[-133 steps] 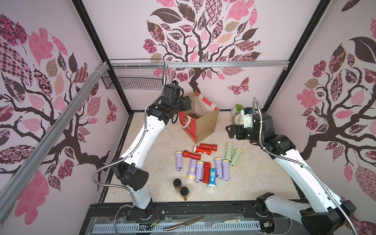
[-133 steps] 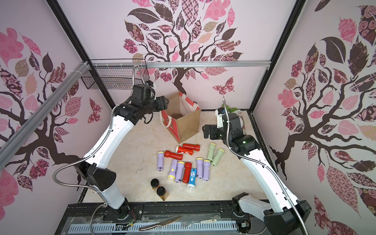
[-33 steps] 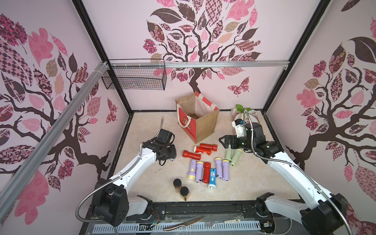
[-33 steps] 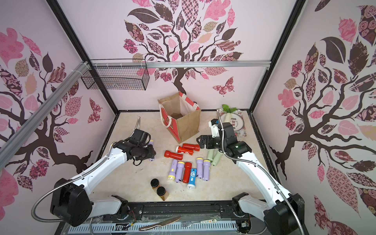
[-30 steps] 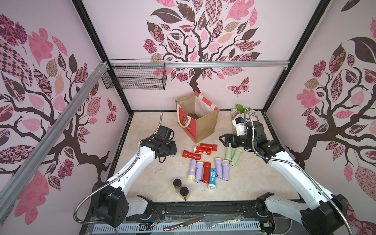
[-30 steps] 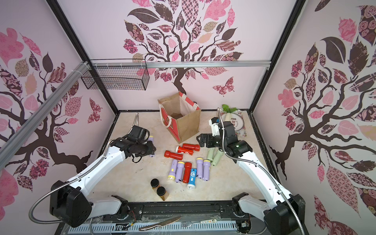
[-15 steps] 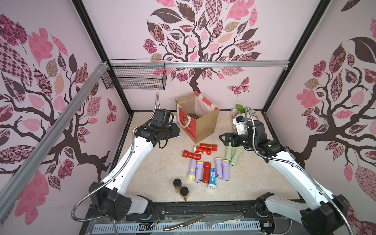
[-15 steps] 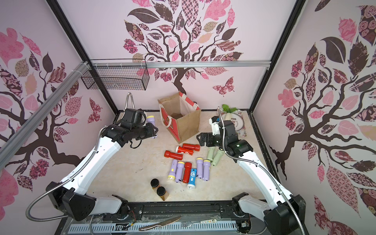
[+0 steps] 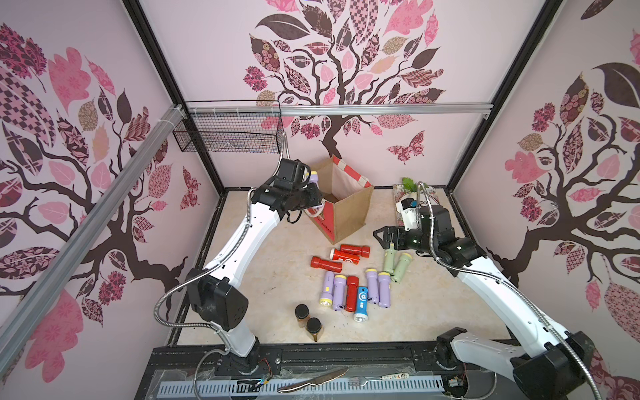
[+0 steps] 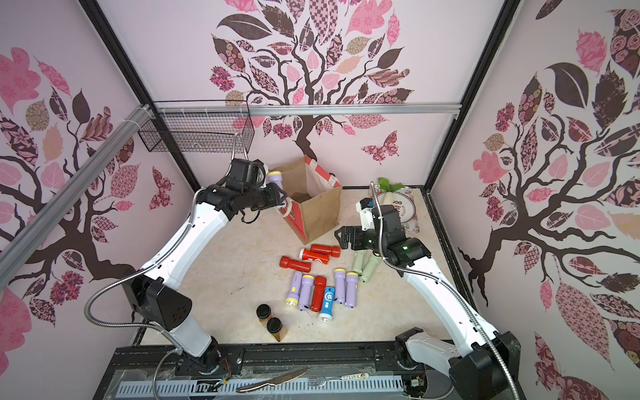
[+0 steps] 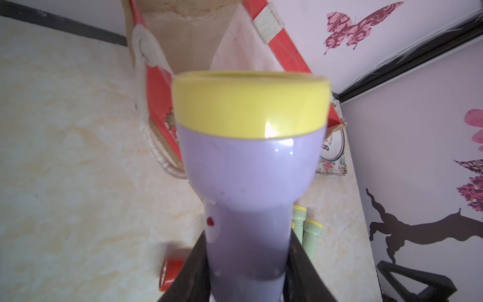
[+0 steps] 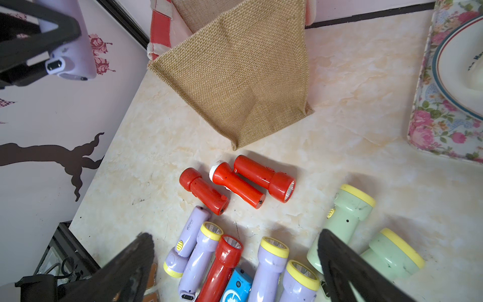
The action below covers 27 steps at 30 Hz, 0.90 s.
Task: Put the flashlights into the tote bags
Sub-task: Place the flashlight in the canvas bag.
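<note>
Marbled cream tabletop [image 9: 277, 294] fills the floor of this booth, with pink tree murals on every wall. Up at the back the lilac flashlight [image 9: 314, 177] with the yellow ring is off the surface, its body pinched tight in the left gripper [image 9: 311, 195], its head poking up just beside the near rim of the tote bag [image 9: 349, 214] and not inside it. That bag stands open, tan jute with a red-and-white striped rim and white lining. In front of it lie three red flashlights [image 9: 343, 255] close together, two pale green flashlights [image 9: 394, 263] side by side, and nearer the front a row of lilac ones with a red flashlight [image 9: 351, 292] and a blue flashlight [image 9: 361, 303] among them. The right gripper [image 9: 379, 237] hangs above the green pair with its jaws spread wide and nothing between them. Two brown jars [image 9: 308, 320] with black lids stand touching near the front edge. A floral tray [image 10: 412, 221] sits in the back corner behind the right arm, and a black wire basket [image 9: 228, 133] hangs from the rail on the back wall.
</note>
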### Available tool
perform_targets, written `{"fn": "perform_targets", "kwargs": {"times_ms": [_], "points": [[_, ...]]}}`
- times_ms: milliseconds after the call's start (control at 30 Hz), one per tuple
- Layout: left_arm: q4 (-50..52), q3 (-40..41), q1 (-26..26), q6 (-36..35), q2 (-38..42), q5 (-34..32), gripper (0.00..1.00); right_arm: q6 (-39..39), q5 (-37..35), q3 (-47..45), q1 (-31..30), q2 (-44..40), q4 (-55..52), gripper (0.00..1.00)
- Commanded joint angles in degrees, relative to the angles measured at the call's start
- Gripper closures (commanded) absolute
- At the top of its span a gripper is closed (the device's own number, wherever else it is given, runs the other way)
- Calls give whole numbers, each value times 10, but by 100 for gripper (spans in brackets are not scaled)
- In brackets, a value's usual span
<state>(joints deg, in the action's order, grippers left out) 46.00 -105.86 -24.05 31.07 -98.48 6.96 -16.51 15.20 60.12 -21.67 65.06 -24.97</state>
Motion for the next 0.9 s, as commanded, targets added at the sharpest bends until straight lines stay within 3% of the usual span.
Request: {"fn": "perform_targets", "kwargs": {"times_ms": [0, 400, 867], "points": [[-28, -75, -12, -4, -28, 12, 100, 8, 1, 19, -3, -15, 1, 0], [-82, -160, -16, -11, -132, 12, 100, 14, -2, 21, -3, -15, -2, 0], [-100, -304, -13, -23, -323, -70, 100, 18, -1, 48, -3, 8, -9, 0]]}}
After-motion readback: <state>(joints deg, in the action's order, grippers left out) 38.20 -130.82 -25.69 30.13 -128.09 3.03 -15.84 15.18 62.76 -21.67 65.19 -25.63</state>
